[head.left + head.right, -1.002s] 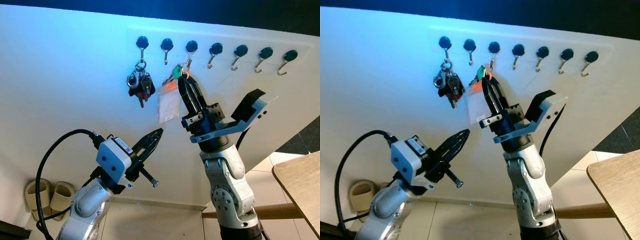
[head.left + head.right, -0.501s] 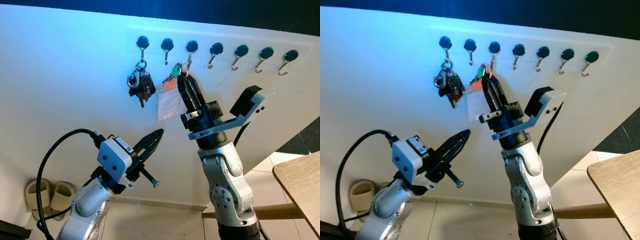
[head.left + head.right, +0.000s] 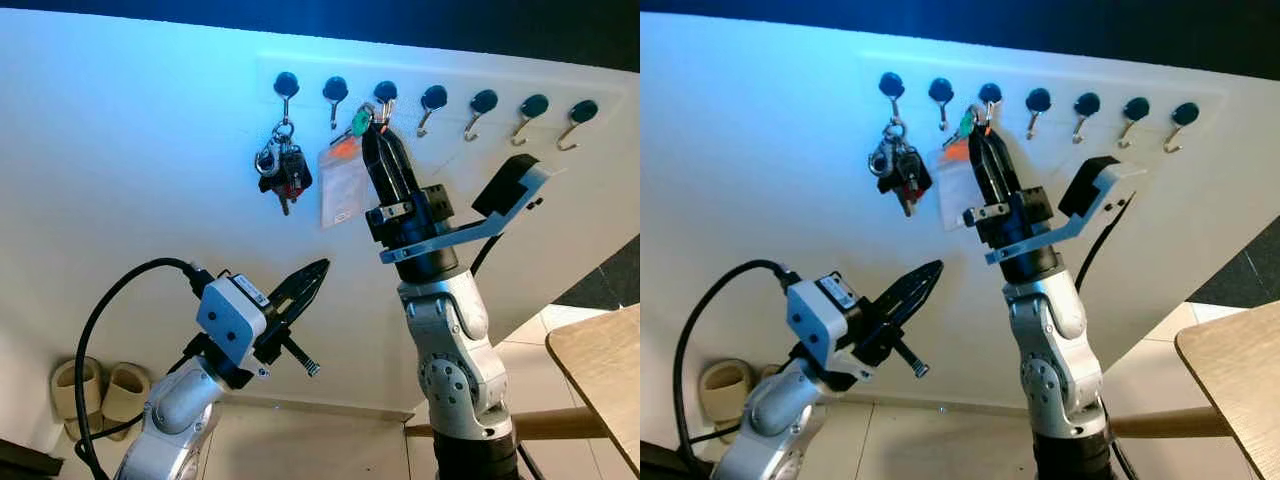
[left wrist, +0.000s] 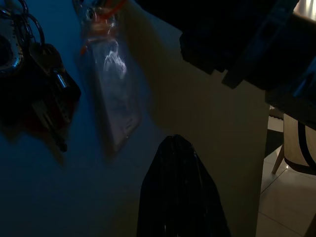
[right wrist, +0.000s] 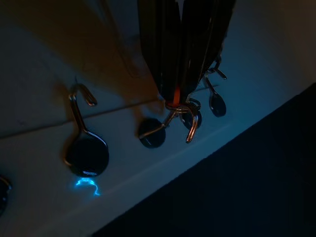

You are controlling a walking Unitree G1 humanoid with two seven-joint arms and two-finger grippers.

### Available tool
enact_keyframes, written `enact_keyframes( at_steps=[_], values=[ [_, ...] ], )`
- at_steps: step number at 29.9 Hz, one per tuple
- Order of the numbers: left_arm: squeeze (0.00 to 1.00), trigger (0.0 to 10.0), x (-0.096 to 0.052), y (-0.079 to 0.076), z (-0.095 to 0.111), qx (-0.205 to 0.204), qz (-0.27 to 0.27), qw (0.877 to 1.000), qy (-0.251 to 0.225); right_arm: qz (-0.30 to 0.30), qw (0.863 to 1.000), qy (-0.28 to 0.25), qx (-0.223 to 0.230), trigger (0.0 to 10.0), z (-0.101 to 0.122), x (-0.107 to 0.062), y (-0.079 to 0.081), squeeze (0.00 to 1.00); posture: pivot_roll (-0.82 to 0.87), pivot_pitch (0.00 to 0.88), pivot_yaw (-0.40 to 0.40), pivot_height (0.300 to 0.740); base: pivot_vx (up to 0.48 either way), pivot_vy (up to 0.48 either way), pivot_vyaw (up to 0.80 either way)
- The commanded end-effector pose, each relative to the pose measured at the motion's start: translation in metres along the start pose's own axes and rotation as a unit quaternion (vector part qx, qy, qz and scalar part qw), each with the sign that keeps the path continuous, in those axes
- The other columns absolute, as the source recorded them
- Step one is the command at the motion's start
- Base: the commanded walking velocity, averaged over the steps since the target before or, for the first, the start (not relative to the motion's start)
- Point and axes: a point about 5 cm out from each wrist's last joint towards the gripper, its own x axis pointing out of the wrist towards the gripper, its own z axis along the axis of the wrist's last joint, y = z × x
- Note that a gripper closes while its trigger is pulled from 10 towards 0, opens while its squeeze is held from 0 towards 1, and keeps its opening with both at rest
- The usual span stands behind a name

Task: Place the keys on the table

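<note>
Since a second ago, the right gripper (image 3: 373,132) has climbed the wall toward the row of hooks, and the keys (image 3: 358,122) it grips have gone up with it. They hung a little below the third hook (image 3: 385,95) before; now the green key head sits right beside that hook, and the clear plastic tag (image 3: 343,186) swings out to the left, higher than it was. In the right wrist view the two black fingers (image 5: 163,54) are pressed together on an orange bit and the metal ring of the keys (image 5: 182,109), with the ring at the hook's curved tip; whether it is off the hook cannot be told. The right forearm stands nearly upright under the gripper, more so than in the earlier frame.

The left gripper (image 3: 318,272) has barely moved. It hangs low and left of the right arm, well apart from the wall hooks, its jaws drawn together on nothing, pointing up toward the tag. A second, dark bunch of keys (image 3: 281,172) stays on the first hook (image 3: 286,86). The wooden desk (image 3: 600,365) shows at the lower right corner, well apart from the keys. A pair of slippers (image 3: 96,391) rests on the floor at lower left.
</note>
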Motion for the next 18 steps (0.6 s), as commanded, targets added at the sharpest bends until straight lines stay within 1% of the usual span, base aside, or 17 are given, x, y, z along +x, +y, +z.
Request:
enact_keyframes(
  at_steps=[1, 4, 6, 7, 8, 9, 12, 13, 15, 16, 18],
  values=[
    [0.00, 10.0, 0.000, -0.004, 0.004, 0.001, -0.011, 1.000, -0.004, 0.010, 1.000, -0.010, -0.002, 10.0, 0.005, 0.001, 0.004, 0.00, 0.08, 0.160, -0.065, 0.740, 0.000, 0.000, 0.00],
    [0.00, 10.0, 0.000, -0.004, 0.004, 0.002, -0.011, 1.000, -0.004, 0.014, 1.000, -0.008, -0.002, 10.0, 0.006, 0.000, 0.006, 0.00, 0.08, 0.160, -0.065, 0.740, 0.000, 0.000, 0.00],
    [0.00, 10.0, 0.000, -0.004, 0.004, 0.002, -0.011, 1.000, -0.003, 0.014, 1.000, 0.004, 0.000, 10.0, 0.002, -0.005, 0.006, 0.00, 0.07, 0.161, -0.065, 0.740, 0.000, 0.000, 0.00],
    [0.00, 10.0, 0.000, -0.004, 0.004, 0.002, -0.011, 1.000, -0.003, 0.014, 1.000, 0.004, 0.000, 10.0, 0.002, -0.005, 0.006, 0.00, 0.07, 0.161, -0.065, 0.740, 0.000, 0.000, 0.00],
    [0.00, 10.0, 0.000, -0.004, 0.004, 0.002, -0.011, 1.000, -0.003, 0.011, 1.000, 0.017, 0.000, 10.0, -0.002, -0.010, 0.006, 0.00, 0.07, 0.162, -0.064, 0.740, 0.000, 0.000, 0.00],
    [0.00, 10.0, 0.000, -0.004, 0.004, 0.002, -0.011, 1.000, -0.003, 0.011, 1.000, 0.017, 0.000, 10.0, -0.002, -0.010, 0.006, 0.00, 0.07, 0.162, -0.064, 0.740, 0.000, 0.000, 0.00],
    [0.00, 10.0, 0.000, -0.004, 0.003, 0.002, -0.012, 1.000, -0.002, 0.000, 0.998, 0.057, 0.001, 10.0, -0.015, -0.024, 0.004, 0.00, 0.07, 0.163, -0.060, 0.740, 0.000, 0.000, 0.00],
    [0.00, 10.0, 0.000, -0.004, 0.003, 0.002, -0.012, 1.000, -0.002, 0.000, 0.998, 0.057, 0.001, 10.0, -0.015, -0.024, 0.004, 0.00, 0.07, 0.163, -0.060, 0.740, 0.000, 0.000, 0.00],
    [0.00, 10.0, 0.000, -0.004, 0.003, 0.002, -0.014, 1.000, -0.001, -0.015, 0.996, 0.089, 0.001, 10.0, -0.025, -0.034, -0.001, 0.00, 0.07, 0.164, -0.059, 0.740, 0.000, 0.000, 0.00],
    [0.00, 10.0, 0.000, -0.004, 0.003, 0.002, -0.014, 1.000, -0.001, -0.015, 0.996, 0.089, 0.001, 10.0, -0.025, -0.034, -0.001, 0.00, 0.07, 0.164, -0.059, 0.740, 0.000, 0.000, 0.00],
    [0.00, 10.0, 0.000, -0.004, 0.002, 0.002, -0.016, 1.000, 0.000, -0.030, 0.994, 0.109, -0.002, 10.0, -0.030, -0.040, -0.006, 0.00, 0.07, 0.165, -0.058, 0.740, 0.000, 0.000, 0.00]
  ],
)
